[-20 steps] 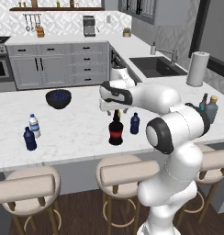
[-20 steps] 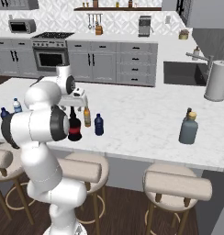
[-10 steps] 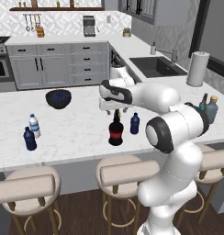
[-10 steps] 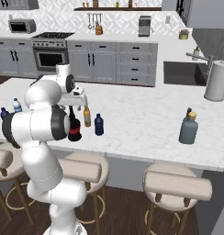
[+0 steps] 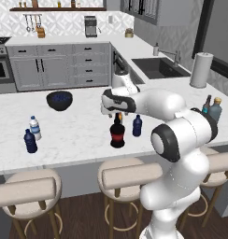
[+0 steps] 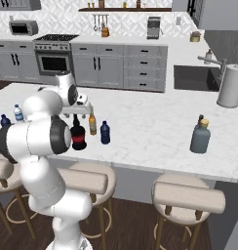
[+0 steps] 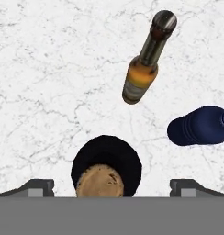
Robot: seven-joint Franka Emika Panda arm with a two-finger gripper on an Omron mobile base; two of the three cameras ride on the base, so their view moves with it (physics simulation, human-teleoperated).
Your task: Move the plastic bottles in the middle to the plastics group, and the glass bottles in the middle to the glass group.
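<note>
Three bottles stand mid-surface near its front edge: a round dark bottle [image 5: 117, 134], an amber bottle [image 6: 92, 124] and a navy bottle [image 5: 137, 126]. Bent low, the arm hangs its tool [image 7: 111, 187] wide open, empty, directly over the dark bottle's cork.

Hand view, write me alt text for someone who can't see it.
Looking straight down, two open fingers straddle the cork top of a round dark bottle on a white marble counter. Beyond stand a slim amber bottle and a navy bottle.
</note>
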